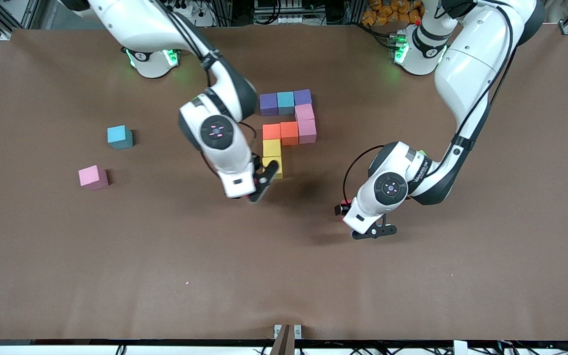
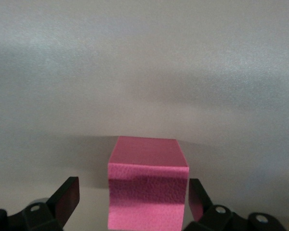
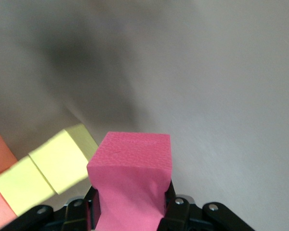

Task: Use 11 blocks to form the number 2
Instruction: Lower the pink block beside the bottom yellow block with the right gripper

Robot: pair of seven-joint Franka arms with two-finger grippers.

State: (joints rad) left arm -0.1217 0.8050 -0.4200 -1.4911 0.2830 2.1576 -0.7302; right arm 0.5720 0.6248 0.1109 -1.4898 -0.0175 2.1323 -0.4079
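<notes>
Nine blocks lie as an unfinished number 2 (image 1: 289, 129) in the table's middle: a purple, sky blue, purple row, two pink, two orange (image 1: 280, 132), two yellow (image 1: 272, 155). My right gripper (image 1: 263, 181) (image 3: 131, 197) hovers beside the nearer yellow block (image 3: 62, 159), shut on a reddish-pink block (image 3: 132, 154) that is squeezed between its fingers. My left gripper (image 1: 363, 224) (image 2: 133, 192) is low over the table toward the left arm's end. It is open, with a second reddish-pink block (image 2: 148, 183) standing between its fingers (image 2: 70, 195), untouched.
A loose sky-blue block (image 1: 120, 136) and a loose pink block (image 1: 92, 177) sit toward the right arm's end of the brown table (image 1: 165, 276). The pink one is nearer the front camera.
</notes>
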